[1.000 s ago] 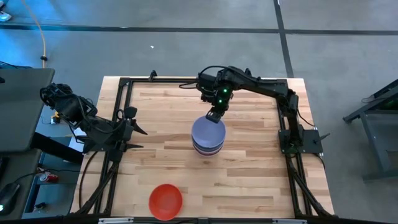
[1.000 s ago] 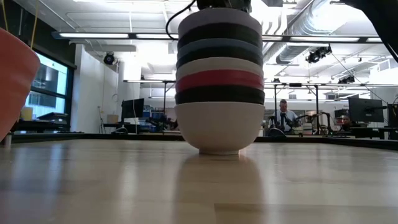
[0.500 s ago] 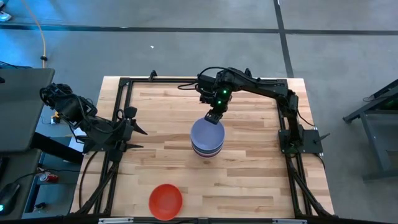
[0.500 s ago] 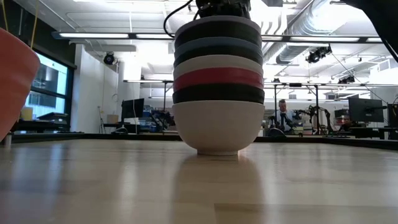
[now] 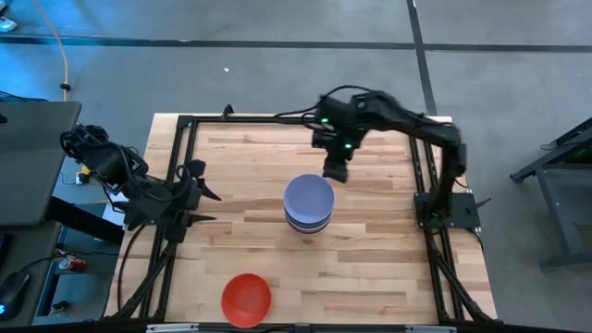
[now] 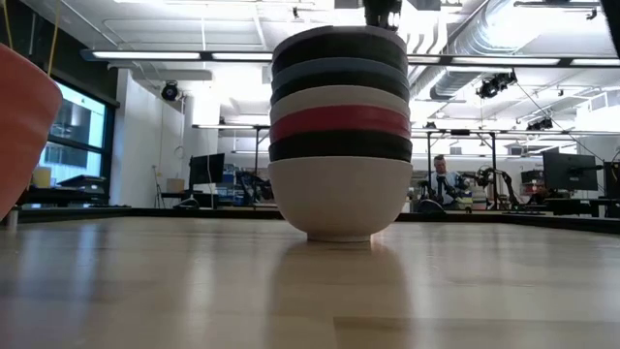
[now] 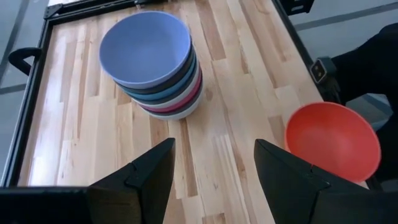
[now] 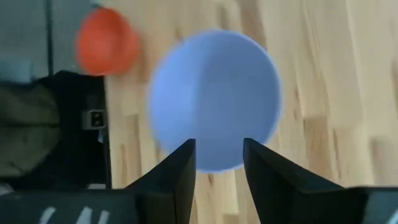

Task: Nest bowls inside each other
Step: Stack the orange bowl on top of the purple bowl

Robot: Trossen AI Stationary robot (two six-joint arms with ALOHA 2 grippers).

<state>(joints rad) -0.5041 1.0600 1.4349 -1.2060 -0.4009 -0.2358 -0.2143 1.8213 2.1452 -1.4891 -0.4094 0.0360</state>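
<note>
Your right gripper (image 5: 334, 173) hangs just beyond the stack of bowls (image 5: 308, 204) at mid-counter (image 5: 370, 277), fingers (image 8: 176, 177) parted and holding nothing. The lavender bowl (image 7: 145, 48) tops the stack. The red bowl (image 5: 246, 299) sits alone near the front edge. Your left gripper (image 7: 212, 180) waits at the left side, fingers apart and empty.

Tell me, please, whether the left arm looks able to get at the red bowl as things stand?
Probably yes. The red bowl sits alone near the table's front edge, the left gripper is open and empty, and only bare wood shows between them; the stack stands off to the side.
</note>
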